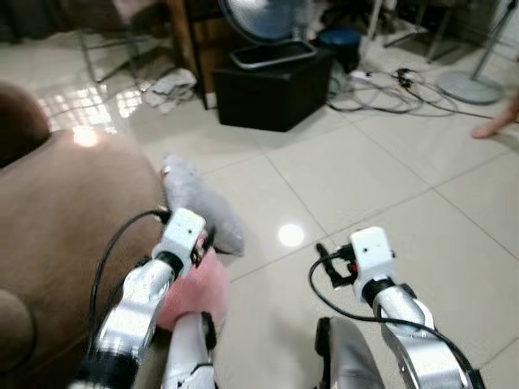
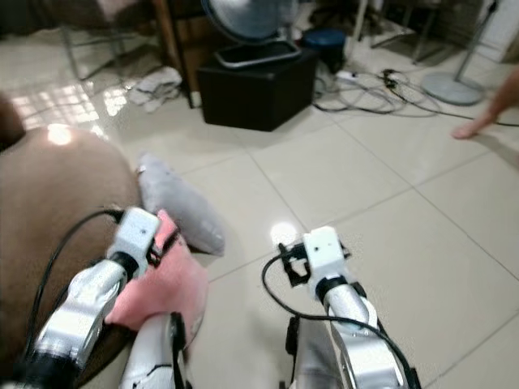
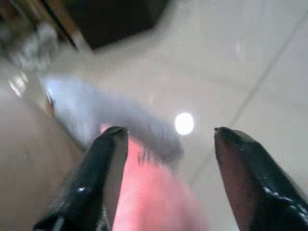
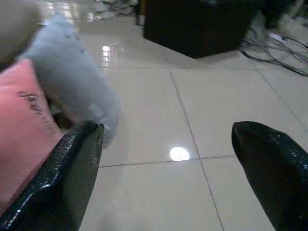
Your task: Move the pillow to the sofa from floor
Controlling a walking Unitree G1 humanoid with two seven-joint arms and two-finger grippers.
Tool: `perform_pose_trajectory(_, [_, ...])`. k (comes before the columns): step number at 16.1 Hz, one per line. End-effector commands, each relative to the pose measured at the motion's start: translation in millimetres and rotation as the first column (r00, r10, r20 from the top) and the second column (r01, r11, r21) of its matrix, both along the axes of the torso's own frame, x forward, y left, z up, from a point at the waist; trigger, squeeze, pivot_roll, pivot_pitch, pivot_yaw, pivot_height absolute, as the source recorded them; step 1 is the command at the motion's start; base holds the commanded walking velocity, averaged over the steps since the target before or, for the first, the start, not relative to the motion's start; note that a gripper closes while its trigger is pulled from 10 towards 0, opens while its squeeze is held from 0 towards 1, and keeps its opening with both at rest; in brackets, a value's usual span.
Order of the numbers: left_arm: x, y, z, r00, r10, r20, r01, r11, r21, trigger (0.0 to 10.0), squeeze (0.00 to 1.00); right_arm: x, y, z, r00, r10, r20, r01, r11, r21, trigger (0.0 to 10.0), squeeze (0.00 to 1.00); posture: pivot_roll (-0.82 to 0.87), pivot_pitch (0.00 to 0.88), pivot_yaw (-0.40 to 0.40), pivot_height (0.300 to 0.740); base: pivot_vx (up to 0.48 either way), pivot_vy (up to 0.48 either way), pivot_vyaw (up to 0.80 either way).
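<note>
Both jaws spread empty, pink pillow [image 2: 162,284] against sofa [image 1: 73,211], grey pillow [image 1: 203,207] beyond, black box [image 1: 272,89] behind

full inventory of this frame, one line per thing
grey pillow: 1, grey, on floor against sofa
pink pillow: 1, pink, beside sofa, under left arm
sofa: 1, brown, robot's left
black box: 1, black, floor ahead
fan: 1, pale, on box
cables: several, dark, floor far right
cloth: 1, white, floor left of box
person's foot: 1, right edge
left gripper: open, over pillows
right gripper: open, above tiles
</note>
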State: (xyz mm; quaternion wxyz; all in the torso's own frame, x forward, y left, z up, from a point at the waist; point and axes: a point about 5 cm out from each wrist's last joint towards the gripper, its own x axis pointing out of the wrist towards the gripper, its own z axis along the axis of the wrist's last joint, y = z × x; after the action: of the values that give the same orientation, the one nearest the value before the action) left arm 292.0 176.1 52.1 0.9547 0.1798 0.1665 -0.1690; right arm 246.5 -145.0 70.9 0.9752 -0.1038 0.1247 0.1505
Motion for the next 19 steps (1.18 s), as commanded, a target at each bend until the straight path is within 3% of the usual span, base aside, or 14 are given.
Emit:
perform_pose_trajectory(1, [0.6, -0.2, -11, 0.998, -0.012, -0.069, 0.014, 1.000, 0.020, 10.0, 1.00, 0.6, 4.2, 4, 0.999, 0.048, 0.018, -0.048, 0.999, 0.016, 10.0, 1.00, -0.04, 0.072, 0.037, 0.565, 0.000, 0.000, 0.00])
perform_pose_trajectory(5, [14.1, -6.7, -29, 0.981, 0.055, -0.187, -0.054, 0.999, 0.009, 10.0, 1.00, -2.1, 15.9, -2, 0.990, 0.138, -0.034, -0.138, 0.990, -0.003, 10.0, 1.00, -0.05, 0.120, 0.042, 0.565, 0.000, 0.000, 0.00])
perform_pose_trajectory(9, [20.6, 9.4, -32, 0.959, 0.215, -0.184, -0.214, 0.976, 0.028, 10.0, 1.00, -17.1, 25.4, -8, 0.969, 0.237, -0.070, -0.240, 0.970, -0.042, 10.0, 1.00, -0.07, 0.188, 0.044, 0.565, 0.000, 0.000, 0.00])
perform_pose_trajectory(11, [20.9, 30.8, -28, 0.938, 0.330, -0.110, -0.326, 0.944, 0.049, 10.0, 1.00, -31.8, 25.8, -15, 0.953, 0.297, -0.065, -0.302, 0.950, -0.081, 10.0, 0.00, -0.06, 0.231, 0.028, 0.565, 0.000, 0.000, 0.00])
perform_pose_trajectory(12, [20.9, 33.9, -28, 0.933, 0.344, -0.104, -0.340, 0.939, 0.049, 10.0, 1.00, -33.9, 26.9, -16, 0.947, 0.315, -0.054, -0.319, 0.945, -0.079, 10.0, 0.00, -0.06, 0.231, 0.028, 0.565, 0.000, 0.000, 0.00])
perform_pose_trajectory(13, [19.5, 41.0, -28, 0.920, 0.377, -0.103, -0.375, 0.926, 0.044, 10.0, 0.12, -41.2, 31.5, -18, 0.918, 0.391, -0.065, -0.396, 0.914, -0.093, 10.0, 0.00, -0.06, 0.252, 0.023, 0.565, 0.000, 0.000, 0.00])
perform_pose_trajectory(14, [17.6, 45.3, -30, 0.915, 0.386, -0.116, -0.383, 0.923, 0.044, 10.0, 0.00, -46.8, 36.0, -18, 0.891, 0.448, -0.078, -0.453, 0.888, -0.082, 10.0, 0.00, -0.06, 0.281, 0.017, 0.565, 0.000, 0.000, 0.00])
perform_pose_trajectory(16, [13.6, 49.7, -35, 0.906, 0.403, -0.133, -0.397, 0.915, 0.070, 10.0, 0.00, -49.4, 37.9, -17, 0.879, 0.472, -0.070, -0.477, 0.875, -0.084, 10.0, 0.00, -0.07, 0.311, 0.010, 0.565, 0.000, 0.000, 0.00])
perform_pose_trajectory(19, [7.9, 49.1, -42, 0.897, 0.409, -0.166, -0.402, 0.913, 0.075, 10.0, 0.00, -44.3, 38.6, -10, 0.908, 0.418, -0.018, -0.418, 0.904, -0.091, 10.0, 0.00, -0.08, 0.322, 0.005, 0.565, 0.000, 0.000, 0.00])
